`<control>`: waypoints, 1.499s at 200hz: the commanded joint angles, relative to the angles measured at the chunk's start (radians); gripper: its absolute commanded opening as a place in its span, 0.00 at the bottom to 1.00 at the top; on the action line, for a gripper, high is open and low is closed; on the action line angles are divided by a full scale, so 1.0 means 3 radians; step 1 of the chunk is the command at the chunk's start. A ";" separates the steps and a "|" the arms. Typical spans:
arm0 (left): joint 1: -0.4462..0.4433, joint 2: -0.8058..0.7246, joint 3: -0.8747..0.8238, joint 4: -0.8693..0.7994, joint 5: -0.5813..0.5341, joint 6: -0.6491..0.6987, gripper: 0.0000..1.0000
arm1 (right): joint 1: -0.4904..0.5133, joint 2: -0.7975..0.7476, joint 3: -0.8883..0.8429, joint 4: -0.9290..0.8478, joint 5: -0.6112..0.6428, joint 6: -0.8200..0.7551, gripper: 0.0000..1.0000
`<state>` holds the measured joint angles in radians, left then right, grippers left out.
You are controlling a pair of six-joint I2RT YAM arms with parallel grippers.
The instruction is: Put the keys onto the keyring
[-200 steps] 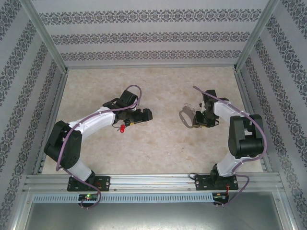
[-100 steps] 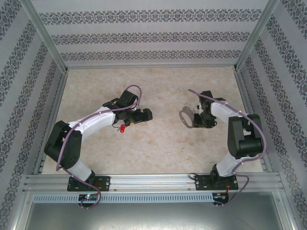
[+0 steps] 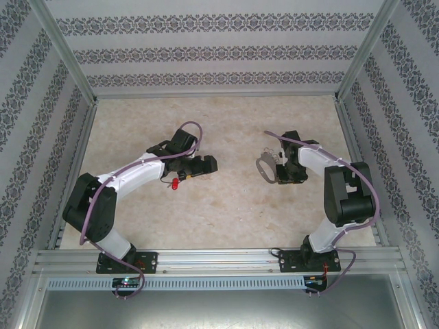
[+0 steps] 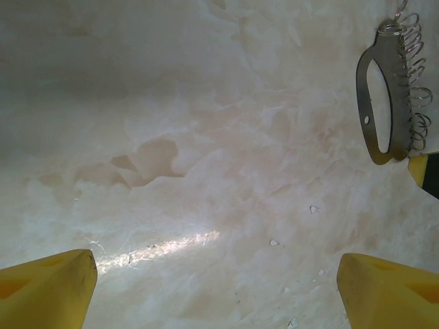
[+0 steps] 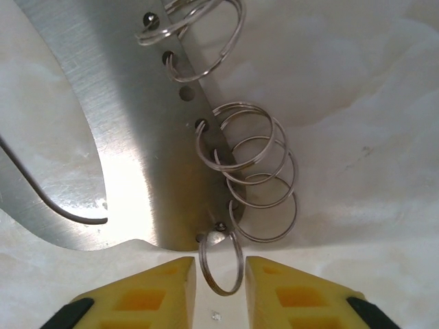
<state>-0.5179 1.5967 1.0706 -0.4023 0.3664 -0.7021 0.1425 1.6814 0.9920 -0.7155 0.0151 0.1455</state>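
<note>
The keyring (image 5: pixel 130 137) is a flat brushed-metal loop with several thin wire rings (image 5: pixel 260 181) along one edge; it lies on the table right of centre (image 3: pixel 265 168). My right gripper (image 5: pixel 221 288) is at its near end. The yellow fingers (image 5: pixel 154 291) stand narrowly apart on either side of the end ring (image 5: pixel 236 271), with a sliver of gap on each side. The tiny red piece hangs on a thin wire by the left gripper (image 3: pixel 210 164). My left gripper (image 4: pixel 218 295) is wide open over bare table, with the keyring (image 4: pixel 381 82) further ahead.
The table (image 3: pixel 226 205) is a pale marbled sheet with patterned walls on three sides and an aluminium rail (image 3: pixel 219 259) along the near edge. A yellow finger of the right gripper (image 4: pixel 418 170) shows beside the keyring in the left wrist view.
My right gripper has shifted slightly towards the keyring and its jaws have narrowed around the end ring. The left arm and the red piece have not moved.
</note>
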 commanded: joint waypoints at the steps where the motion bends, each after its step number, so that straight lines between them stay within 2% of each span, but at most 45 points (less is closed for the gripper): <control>1: -0.0035 -0.0116 -0.0055 0.0067 0.0032 -0.0042 0.89 | 0.0041 0.0036 0.0067 -0.0085 0.0111 -0.0066 0.23; 123: -0.0034 -0.0187 -0.0081 -0.0002 0.0008 -0.0003 0.87 | 0.0067 -0.0039 0.0068 -0.0065 0.0136 -0.0095 0.08; 183: -0.0034 -0.0257 -0.0040 -0.0050 0.0037 0.0200 0.80 | 0.0138 -0.0655 -0.0039 0.0131 -0.0117 -0.0216 0.00; 216: -0.0035 -0.0400 -0.0036 0.0123 0.0254 0.0322 0.75 | 0.0193 -0.1164 -0.0155 0.0335 -0.0400 -0.0345 0.00; 252: -0.0033 -0.0665 -0.0051 0.0380 0.0515 0.0410 0.73 | 0.0342 -0.1843 -0.0410 0.0782 -0.0960 -0.0555 0.00; 300: -0.0033 -0.1018 -0.0088 0.0810 0.0818 0.0438 0.65 | 0.0399 -0.2321 -0.0513 0.1219 -0.1722 -0.0393 0.00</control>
<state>-0.5179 1.3437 1.0565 -0.2787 0.5362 -0.6022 0.2535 1.0237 0.8474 -0.4702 -0.3336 0.0154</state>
